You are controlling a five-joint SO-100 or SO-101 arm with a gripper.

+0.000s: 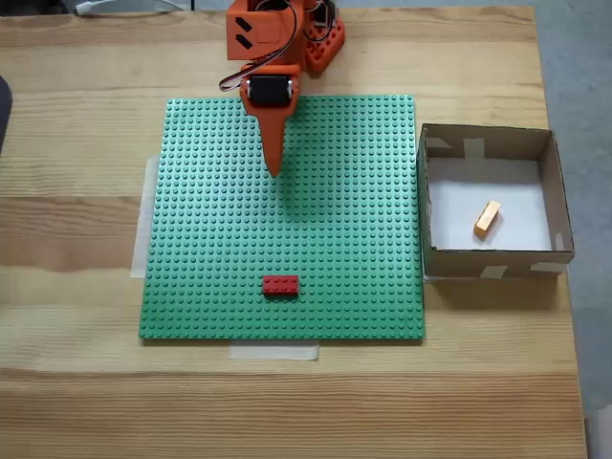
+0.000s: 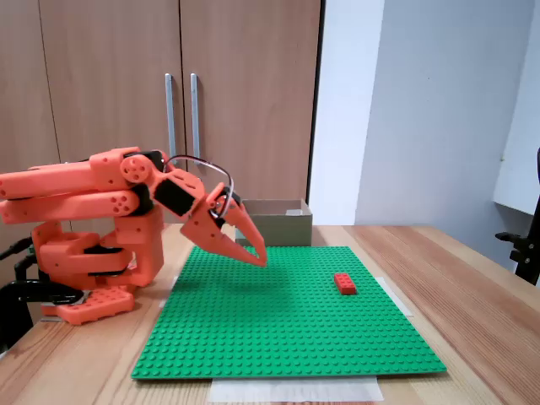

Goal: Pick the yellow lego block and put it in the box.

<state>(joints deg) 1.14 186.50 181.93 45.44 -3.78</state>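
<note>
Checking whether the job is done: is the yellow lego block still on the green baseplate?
No. In a fixed view the yellow lego block lies on the white bottom inside the box.

The box (image 2: pixel 274 221) stands half hidden behind the hand (image 2: pixel 258 256).

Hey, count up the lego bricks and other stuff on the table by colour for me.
Yellow: 1, the yellow lego block, lying inside the box.
Red: 1, the red brick, on the baseplate.
Green: 1, the baseplate.
Brown: 1, the box.
Total: 4
</note>
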